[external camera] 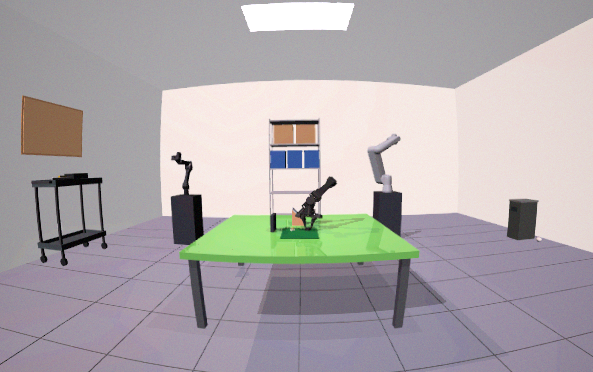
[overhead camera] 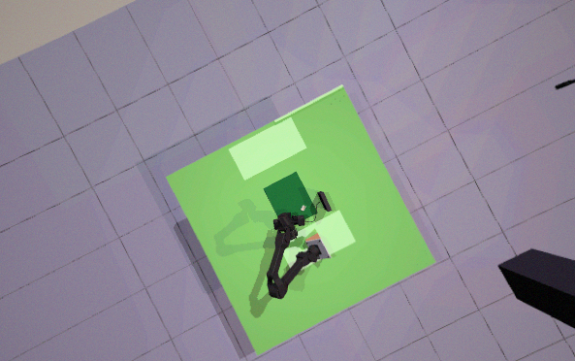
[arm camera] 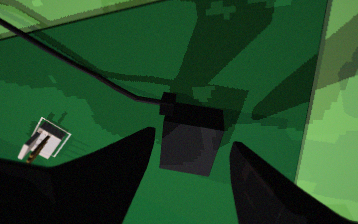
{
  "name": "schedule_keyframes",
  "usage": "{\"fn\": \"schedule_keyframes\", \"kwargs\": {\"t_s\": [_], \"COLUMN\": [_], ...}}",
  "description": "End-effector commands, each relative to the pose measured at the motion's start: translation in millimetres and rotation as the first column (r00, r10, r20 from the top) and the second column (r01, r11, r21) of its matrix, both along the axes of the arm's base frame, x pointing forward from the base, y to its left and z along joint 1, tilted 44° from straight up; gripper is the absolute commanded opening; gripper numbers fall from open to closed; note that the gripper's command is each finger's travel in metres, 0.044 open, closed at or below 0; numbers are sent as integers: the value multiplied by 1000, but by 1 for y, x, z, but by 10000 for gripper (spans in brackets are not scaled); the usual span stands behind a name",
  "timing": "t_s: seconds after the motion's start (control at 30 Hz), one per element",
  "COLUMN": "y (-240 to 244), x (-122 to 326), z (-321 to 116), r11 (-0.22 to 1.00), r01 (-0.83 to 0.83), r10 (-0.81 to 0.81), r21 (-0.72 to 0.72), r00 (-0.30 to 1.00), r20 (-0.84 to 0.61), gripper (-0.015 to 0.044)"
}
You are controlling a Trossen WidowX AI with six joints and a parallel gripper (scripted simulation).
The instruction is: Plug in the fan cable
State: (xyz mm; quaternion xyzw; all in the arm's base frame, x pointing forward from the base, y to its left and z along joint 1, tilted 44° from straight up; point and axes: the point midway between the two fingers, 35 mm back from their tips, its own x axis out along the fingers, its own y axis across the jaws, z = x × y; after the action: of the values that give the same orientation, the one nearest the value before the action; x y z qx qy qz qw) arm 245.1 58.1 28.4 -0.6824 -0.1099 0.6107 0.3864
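The plug (arm camera: 192, 147), a dark block, is low over or on the board (overhead camera: 284, 191) (external camera: 299, 235) (arm camera: 280, 160); exact contact is unclear. Its black cable (arm camera: 137, 97) leaves toward the upper left of the wrist view. My gripper (external camera: 308, 228) (arm camera: 192, 141) is partly open above the board, with a fingertip on each side of the plug and a visible gap at both sides. The header (overhead camera: 303, 208) (arm camera: 49, 141), small and white with pins, stands on the board to the left of the plug in the wrist view, with nothing on it.
A black upright slab (overhead camera: 324, 201) (external camera: 273, 222), apparently the fan, stands beside the board. An orange and grey piece (overhead camera: 323, 248) (external camera: 296, 217) stands by my arm's base. Pale rectangles (overhead camera: 268, 147) show on the green table (overhead camera: 379, 194) (external camera: 226, 245).
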Motion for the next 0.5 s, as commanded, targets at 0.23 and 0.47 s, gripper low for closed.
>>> {"fn": "schedule_keyframes", "kwargs": {"t_s": [0.23,0.47], "y": [7,7], "x": [-1,-1], "z": [-7,-7], "r11": [1000,1000], "r01": [-1,-1], "r10": [1,1], "r21": [2,2], "r00": [1000,1000], "r20": [-2,-2], "gripper": [184,59]}}
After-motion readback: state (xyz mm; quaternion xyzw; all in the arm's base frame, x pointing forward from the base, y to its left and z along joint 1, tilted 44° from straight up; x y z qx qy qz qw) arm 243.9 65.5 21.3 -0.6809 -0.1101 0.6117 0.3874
